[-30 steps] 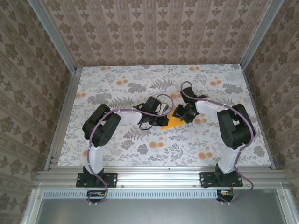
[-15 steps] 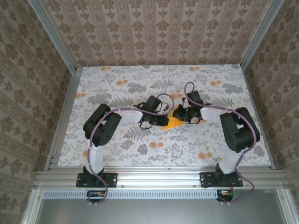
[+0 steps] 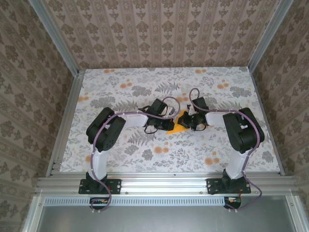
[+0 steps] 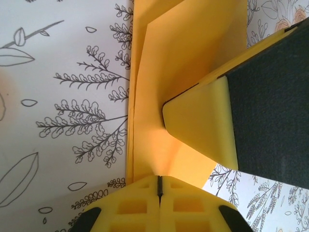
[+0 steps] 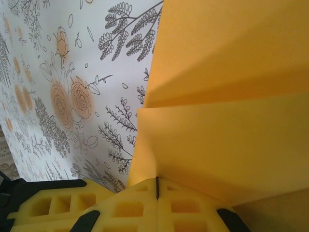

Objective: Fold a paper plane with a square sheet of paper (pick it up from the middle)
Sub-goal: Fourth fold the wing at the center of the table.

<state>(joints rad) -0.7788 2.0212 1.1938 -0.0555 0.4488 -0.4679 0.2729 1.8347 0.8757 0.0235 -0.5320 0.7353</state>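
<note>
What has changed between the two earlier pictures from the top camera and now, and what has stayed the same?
The right pincer moved a little toward the middle of the table and closed on the right side of the orange-yellow paper. The left pincer stayed shut on the paper's left side, and the paper remained about where it was.

Flat table (image 3: 145, 155), covered edge to edge by pale cloth (image 3: 120, 86) printed with grey leaf sprays and small orange flowers. Framed by aluminium rails (image 3: 164, 182) at left, right and near sides. Carries, just right of centre, square sheet of paper (image 3: 177, 126): orange-yellow, folded into overlapping flaps, one long edge down against cloth.
</note>
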